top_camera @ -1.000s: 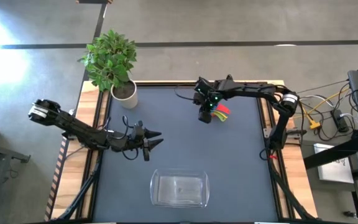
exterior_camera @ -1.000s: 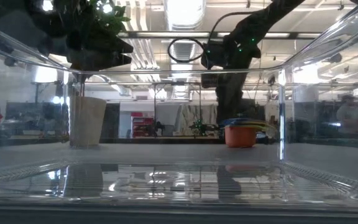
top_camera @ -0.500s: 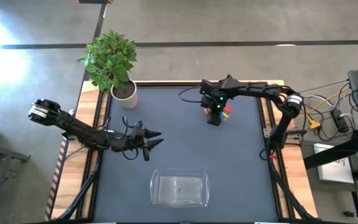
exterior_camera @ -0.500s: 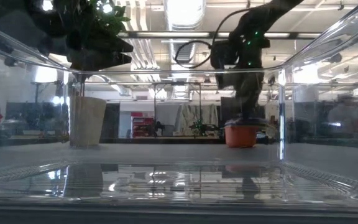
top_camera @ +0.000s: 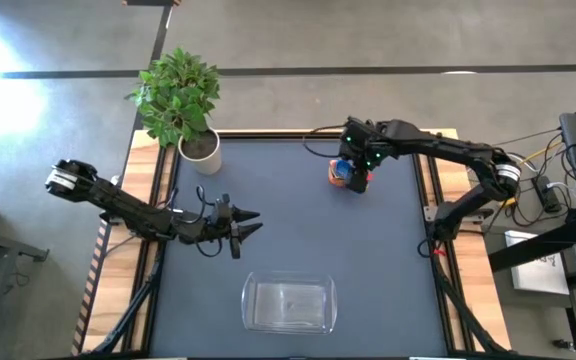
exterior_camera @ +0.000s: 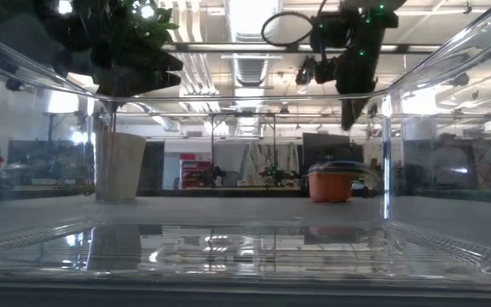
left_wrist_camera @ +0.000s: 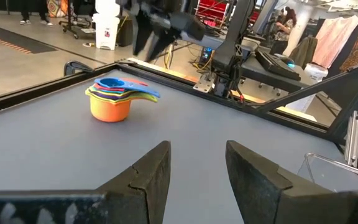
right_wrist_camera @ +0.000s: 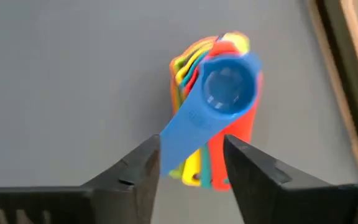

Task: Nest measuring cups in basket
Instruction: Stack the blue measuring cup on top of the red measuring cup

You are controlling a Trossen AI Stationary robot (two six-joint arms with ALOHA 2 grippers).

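The measuring cups [top_camera: 339, 172] sit nested in one stack on the far right of the table. The orange cup [exterior_camera: 330, 186] stands with its base on the table and the blue cup [right_wrist_camera: 227, 87] lies on top. My right gripper [top_camera: 358, 178] hangs open above the stack [right_wrist_camera: 213, 124], fingers pointing down and raised clear of it in the low view [exterior_camera: 349, 126]. The basket [top_camera: 289, 304], a clear tub, rests near the table's near edge. My left gripper [top_camera: 253, 222] waits open at mid-table, left of centre [left_wrist_camera: 199, 149], facing the stack [left_wrist_camera: 114, 99].
A white plant pot [top_camera: 200, 150] with a leafy plant stands at the table's far left corner [exterior_camera: 119, 166]. Bare dark tabletop [top_camera: 298, 230] lies between the stack and the basket. Wooden rails run along the table's left and right edges.
My right gripper moved toward the table's right edge, passing low over the stack of cups, then rose well clear above it. The stack stayed where it was.
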